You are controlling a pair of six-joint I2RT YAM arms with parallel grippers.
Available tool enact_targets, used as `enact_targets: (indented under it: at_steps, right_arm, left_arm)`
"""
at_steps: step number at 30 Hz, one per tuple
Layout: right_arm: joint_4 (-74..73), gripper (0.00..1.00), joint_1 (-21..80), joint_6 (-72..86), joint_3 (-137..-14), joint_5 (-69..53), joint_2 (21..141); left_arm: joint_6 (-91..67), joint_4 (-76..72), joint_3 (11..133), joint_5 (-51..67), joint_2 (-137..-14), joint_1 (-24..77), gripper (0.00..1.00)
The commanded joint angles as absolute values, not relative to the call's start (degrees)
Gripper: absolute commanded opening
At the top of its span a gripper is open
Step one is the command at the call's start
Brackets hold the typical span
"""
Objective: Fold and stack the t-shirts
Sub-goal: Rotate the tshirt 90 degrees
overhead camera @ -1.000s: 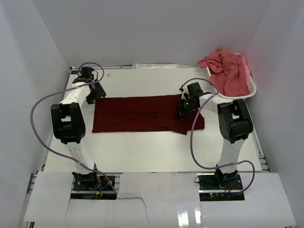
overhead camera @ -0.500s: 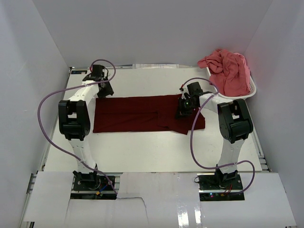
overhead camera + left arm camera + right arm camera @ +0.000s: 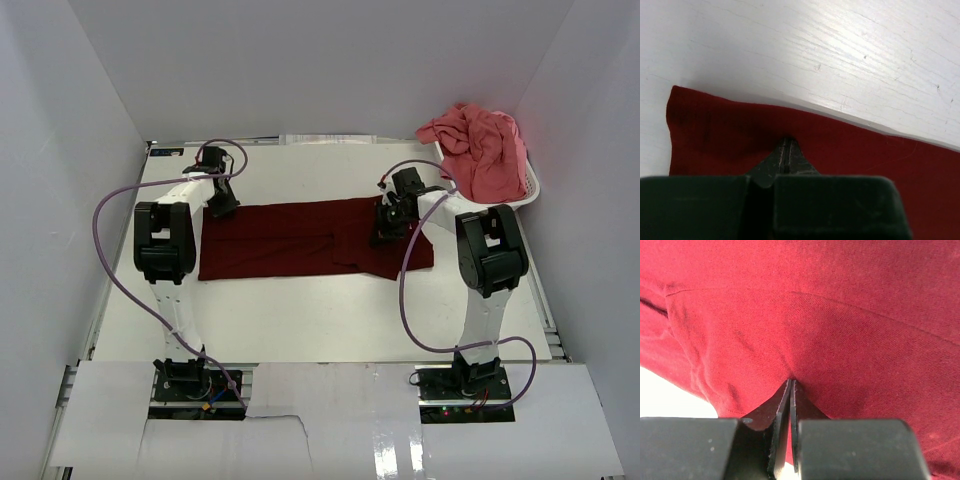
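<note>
From where I stood, the dark maroon red short-sleeved cloth t-shirt (image 3: 300,242) lay spread flat across the middle of the white tabletop (image 3: 300,320), its long side running from 9 o'clock to 3 o'clock. It looked partly folded lengthwise, though I could not make out the layers for certain.

The left gripper (image 3: 222,205) had its tip down at the shirt's 10 o'clock corner. In the left wrist view its jaws (image 3: 786,143) were closed tight, the tips sitting on the cloth just inside the far hem. The fabric rose slightly around them, so I took it for a pinch on that edge.

The right gripper (image 3: 388,232) was down on the shirt toward its 3 o'clock end. Close up, those jaws (image 3: 791,383) were pressed together too, with the red cloth puckering into them, a clear hold.

The lighter coral pink cloth t-shirt (image 3: 478,148) was heaped, unfolded, in the white plastic basket (image 3: 530,194) at 2 o'clock on the tabletop, well apart from the work.

To my eye the step in hand was a fold of the maroon shirt, with the left arm gripping its far side and the right arm the middle of its width. The next move would call for both ends to lift together and carry evenly toward 6 o'clock. If one arm led, the cloth would skew or slip from the shallower left pinch.
</note>
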State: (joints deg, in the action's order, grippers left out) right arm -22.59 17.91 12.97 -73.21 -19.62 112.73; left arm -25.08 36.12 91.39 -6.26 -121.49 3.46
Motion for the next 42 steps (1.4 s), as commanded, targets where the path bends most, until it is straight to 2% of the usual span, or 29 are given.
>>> enact_targets:
  at_steps: [1, 5, 10, 18, 25, 32, 42]
  right_arm:
    - [-25.8, 0.08, 17.1, 10.5, -75.5, -11.9, 117.8]
    - [-27.0, 0.08, 16.8, 10.5, -80.4, -11.7, 120.3]
    - [-28.9, 0.08, 15.9, 10.4, -87.3, -11.7, 125.8]
    - [-33.7, 0.08, 12.9, 10.3, -103.3, -12.9, 136.4]
    - [-38.7, 0.1, 12.2, 11.1, -116.3, -13.6, 143.5]
    - [-41.7, 0.09, 11.6, 12.3, -125.7, -13.5, 149.0]
    - [-39.8, 0.08, 11.4, 16.5, -131.0, -16.9, 153.5]
  left_arm:
    - [-25.2, 38.9, 91.1, -8.6, -121.7, 3.1, 0.0]
    - [-26.2, 40.5, 88.9, -9.9, -121.9, 3.0, 0.0]
    - [-27.0, 42.0, 84.4, -5.3, -122.3, 2.9, 0.0]
    - [-29.1, 39.7, 69.9, -2.6, -112.7, 5.4, 0.0]
    - [-31.0, 38.6, 60.0, -2.2, -105.3, 11.2, 0.0]
    - [-35.9, 36.2, 50.6, 4.7, -99.2, 16.4, 0.0]
    - [-44.4, 32.4, 40.4, 8.4, -97.6, 28.5, 0.0]
